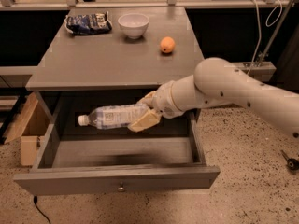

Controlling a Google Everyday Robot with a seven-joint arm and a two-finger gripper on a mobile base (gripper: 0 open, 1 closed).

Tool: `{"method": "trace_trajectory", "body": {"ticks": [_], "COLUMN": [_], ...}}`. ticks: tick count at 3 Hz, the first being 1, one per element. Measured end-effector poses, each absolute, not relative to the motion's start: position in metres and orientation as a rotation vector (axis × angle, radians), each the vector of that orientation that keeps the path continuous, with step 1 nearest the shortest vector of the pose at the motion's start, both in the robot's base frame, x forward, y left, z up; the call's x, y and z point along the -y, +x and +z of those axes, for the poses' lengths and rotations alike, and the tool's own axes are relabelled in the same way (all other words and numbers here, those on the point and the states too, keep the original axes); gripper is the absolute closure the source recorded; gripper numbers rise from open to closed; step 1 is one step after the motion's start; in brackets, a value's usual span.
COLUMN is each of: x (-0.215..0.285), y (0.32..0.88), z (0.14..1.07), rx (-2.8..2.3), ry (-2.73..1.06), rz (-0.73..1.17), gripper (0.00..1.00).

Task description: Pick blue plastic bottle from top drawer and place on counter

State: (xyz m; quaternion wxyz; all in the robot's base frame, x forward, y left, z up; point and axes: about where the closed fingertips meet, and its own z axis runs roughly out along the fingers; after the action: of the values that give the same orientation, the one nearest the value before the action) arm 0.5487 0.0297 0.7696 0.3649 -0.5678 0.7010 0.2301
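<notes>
The blue plastic bottle is clear with a pale label and a white cap pointing left. It lies level in the air, lifted above the floor of the open top drawer. My gripper is shut on its right end, with tan fingers above and below it. The white arm reaches in from the right. The counter is just above and behind the bottle.
On the counter sit a dark blue snack bag at the back left, a white bowl and an orange. A cardboard box stands on the floor to the left. Cables hang at the right.
</notes>
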Motion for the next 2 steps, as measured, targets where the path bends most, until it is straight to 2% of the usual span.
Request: {"method": "trace_trajectory", "body": {"ticks": [2], "x": [0.018], "y": [0.588], "z": [0.842], "rx": [-1.829], "ry": [-1.370], "rz": [0.571], "gripper": [1.00]}}
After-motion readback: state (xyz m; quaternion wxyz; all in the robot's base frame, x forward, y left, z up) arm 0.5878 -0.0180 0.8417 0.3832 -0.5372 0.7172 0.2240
